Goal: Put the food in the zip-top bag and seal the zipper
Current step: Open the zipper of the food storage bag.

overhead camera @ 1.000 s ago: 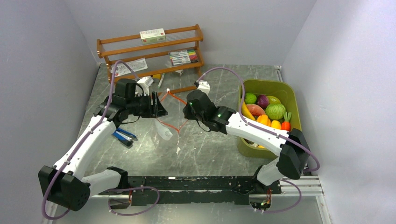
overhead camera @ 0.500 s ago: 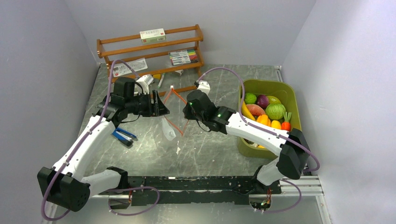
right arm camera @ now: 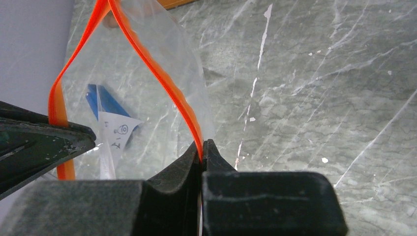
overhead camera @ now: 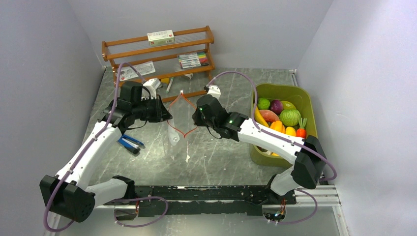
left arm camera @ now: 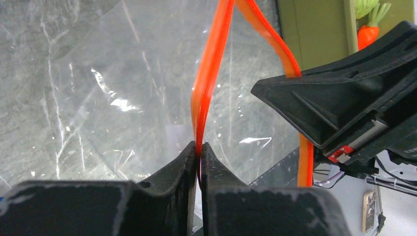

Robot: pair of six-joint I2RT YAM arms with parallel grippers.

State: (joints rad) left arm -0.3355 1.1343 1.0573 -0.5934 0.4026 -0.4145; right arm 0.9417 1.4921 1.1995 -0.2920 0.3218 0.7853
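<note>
Top view, read from left to right. A wooden rack [overhead camera: 157, 54] stands at the back left of the desk [overhead camera: 221, 152], and a blue-handled tool [overhead camera: 130, 142] lies beside the left arm. The left claw [overhead camera: 166, 117] is clenched on the zipper [left arm camera: 209, 73]. In the left wrist view its fingertips are pressed together, with one red-orange strip pinched between them. The zip-top bag [overhead camera: 176, 130] is held between the two claws at mid-desk. Its mouth is drawn apart into a diamond outline, and the clear film hangs below the strips. Whether the bottom of the bag touches the desk cannot be told. The right claw [overhead camera: 195, 119] is clenched on the opposite strip of the zipper. In the right wrist view its fingertips meet on the orange edge, and the left claw's dark finger shows across the opening. The food [overhead camera: 278, 117] lies heaped in the olive-green bin [overhead camera: 306, 101] at the right edge of the desk, well apart from the bag.
</note>
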